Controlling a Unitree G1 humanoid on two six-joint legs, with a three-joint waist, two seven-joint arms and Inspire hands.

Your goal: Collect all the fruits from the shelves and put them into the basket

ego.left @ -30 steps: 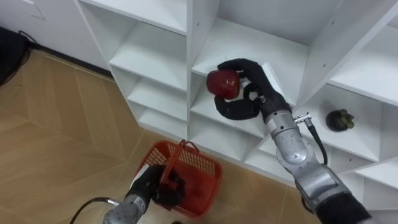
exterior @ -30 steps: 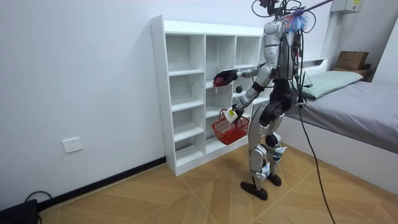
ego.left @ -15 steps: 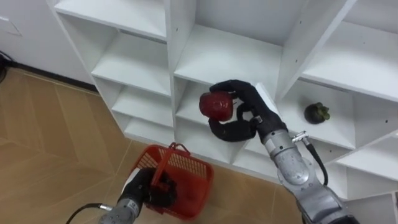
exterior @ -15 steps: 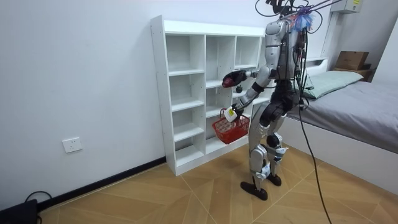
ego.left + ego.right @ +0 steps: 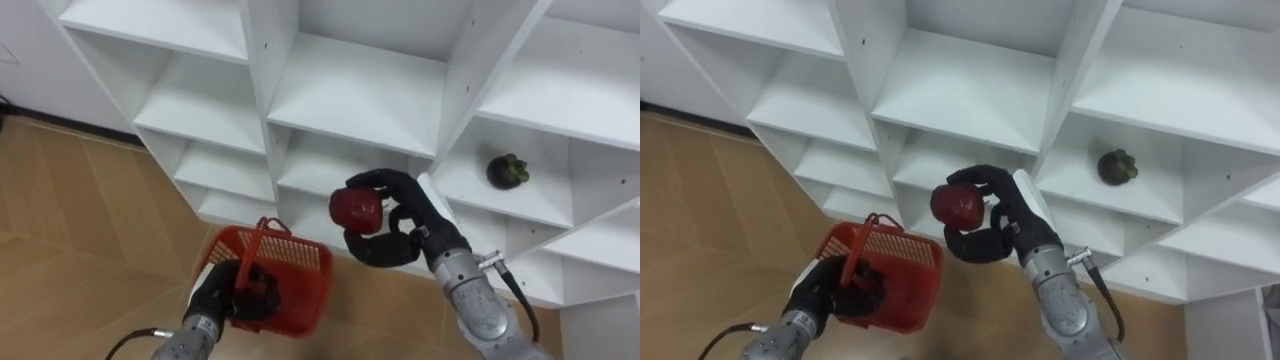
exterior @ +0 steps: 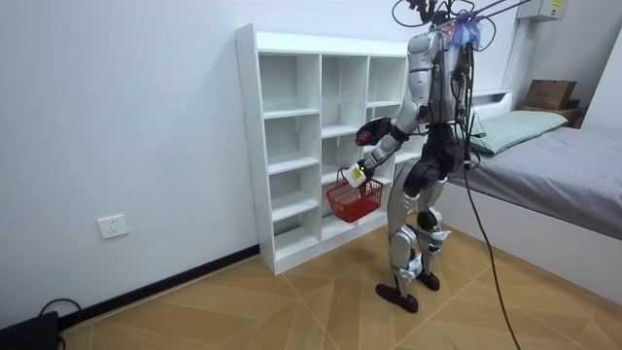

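**Red fruit held clear of the closet, basket waiting below**
The right robot hand (image 5: 415, 225) curls round a round glossy red fruit (image 5: 356, 209) just outside the white closet shelves (image 5: 360, 90). It looks firm, light and slippery, so a wrap round its middle suits it. The left robot hand (image 5: 215, 297) grips the handle of the red plastic mesh basket (image 5: 300, 290) lower left, with open air between and shelf edges close behind. A small dark fruit (image 5: 507, 170) waits on a shelf to the right.
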